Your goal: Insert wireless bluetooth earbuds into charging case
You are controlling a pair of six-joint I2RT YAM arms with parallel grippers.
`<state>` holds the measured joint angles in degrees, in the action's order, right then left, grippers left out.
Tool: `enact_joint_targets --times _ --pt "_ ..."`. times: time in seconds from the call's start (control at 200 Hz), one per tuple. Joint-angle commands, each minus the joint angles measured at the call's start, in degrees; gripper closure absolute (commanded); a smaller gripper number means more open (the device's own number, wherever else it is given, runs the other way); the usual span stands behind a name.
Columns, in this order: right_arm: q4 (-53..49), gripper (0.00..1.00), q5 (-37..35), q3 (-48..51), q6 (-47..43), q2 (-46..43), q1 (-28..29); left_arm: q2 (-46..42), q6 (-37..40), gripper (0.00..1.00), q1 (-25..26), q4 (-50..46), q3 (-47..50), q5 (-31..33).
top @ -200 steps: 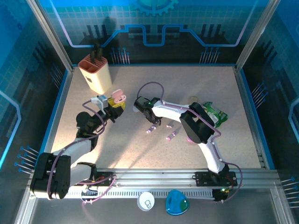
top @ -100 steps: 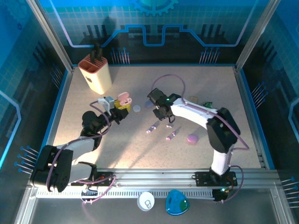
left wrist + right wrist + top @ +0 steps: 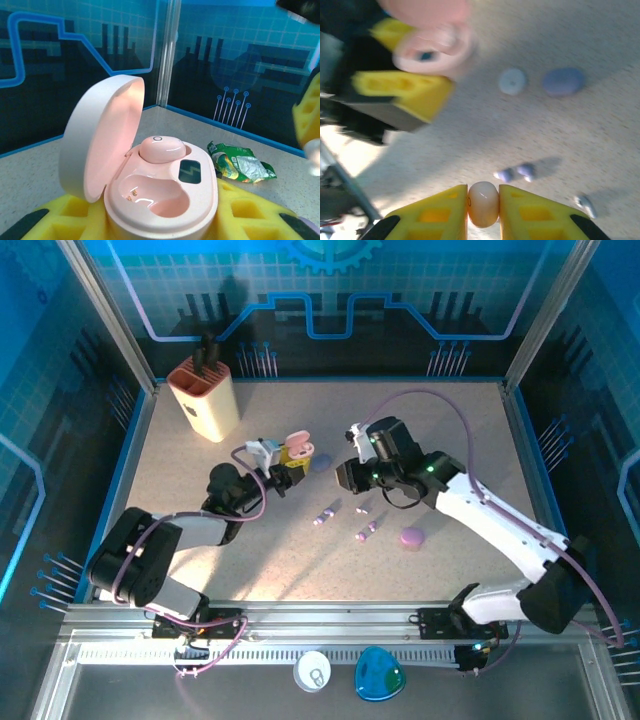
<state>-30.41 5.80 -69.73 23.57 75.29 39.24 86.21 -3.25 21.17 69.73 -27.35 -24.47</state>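
Right claw (image 3: 483, 199), nearly closed, pinches a pink earbud (image 3: 483, 207), its long axis along the fingers (image 3: 435, 217), above open mid-table (image 3: 450, 440), walls (image 3: 520, 430) well apart. Left claw (image 3: 160, 225) clamps the open case (image 3: 165, 200), lid (image 3: 100, 135) raised, one bud (image 3: 161, 148) seated.

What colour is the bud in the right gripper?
Pale pink; the bud sits pinched in the right gripper, clearest in the right wrist view.

Beige holder (image 3: 205, 400), crumpled green wrapper (image 3: 239, 164).
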Motion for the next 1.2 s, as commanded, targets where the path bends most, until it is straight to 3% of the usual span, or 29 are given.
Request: enact_joint_targets --times 0.0,0.435,1.196 --pt "5.1 0.77 8.7 0.1 2.3 -1.5 -0.5 1.4 4.3 0.69 2.3 1.9 -2.7 1.5" --pt "8.5 0.78 10.5 -4.7 2.5 3.9 -0.5 3.4 11.9 0.69 9.1 0.6 -4.2 3.9" --pt "10.6 0.78 8.4 -4.8 3.5 8.3 -1.6 1.9 12.9 0.69 10.0 3.1 -1.7 3.5"
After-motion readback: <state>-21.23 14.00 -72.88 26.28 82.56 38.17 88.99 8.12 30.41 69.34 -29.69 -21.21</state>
